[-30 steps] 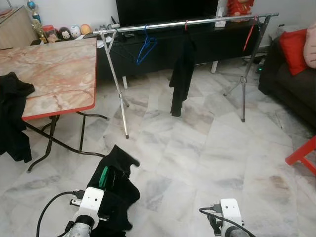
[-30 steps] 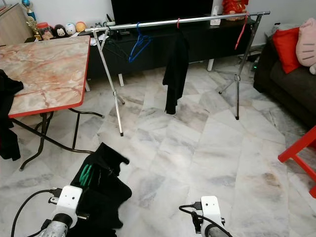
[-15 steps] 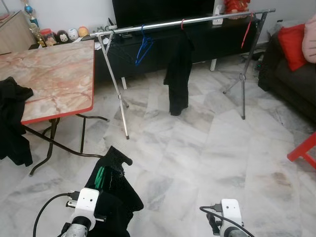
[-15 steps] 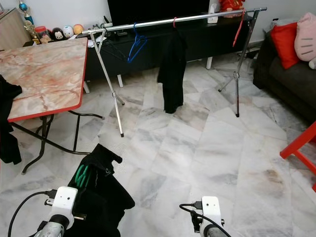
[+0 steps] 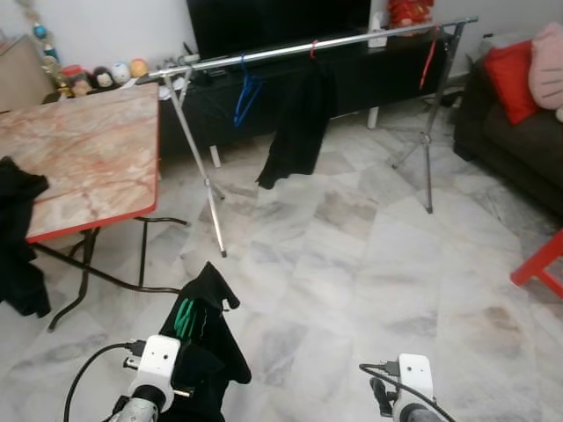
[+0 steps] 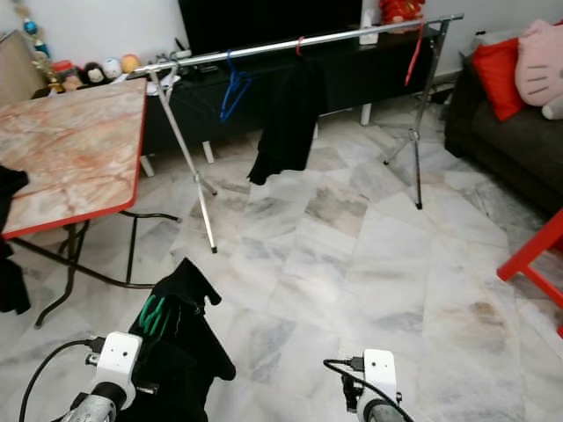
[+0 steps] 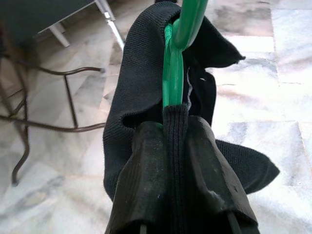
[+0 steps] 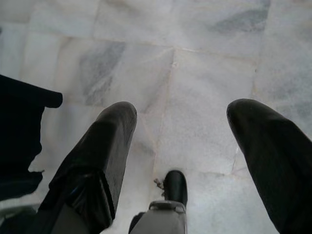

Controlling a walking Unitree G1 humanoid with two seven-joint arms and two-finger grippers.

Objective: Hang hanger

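Left gripper (image 7: 175,161) pinches a green hanger (image 7: 176,58) draped in a black garment (image 7: 141,83), well short of the rail (image 5: 308,44); right gripper (image 8: 195,146) hangs spread above the floor (image 8: 195,58)

The table (image 5: 79,158) stands left of the rack (image 5: 308,46), the sofa (image 5: 519,132) right.

White-grey marble tile floor (image 5: 369,264), daylight sheen. Folding counter (image 5: 79,158) at left, pinkish marble-pattern top, red edge, black legs. Long black TV cabinet (image 5: 352,79) along back wall, dark screen (image 5: 273,22) above. Small round figurines (image 5: 110,75) on cabinet's left end. Dark sofa (image 5: 519,145) at right, red cushion (image 5: 515,79). Red frame piece (image 5: 541,268) by right edge.
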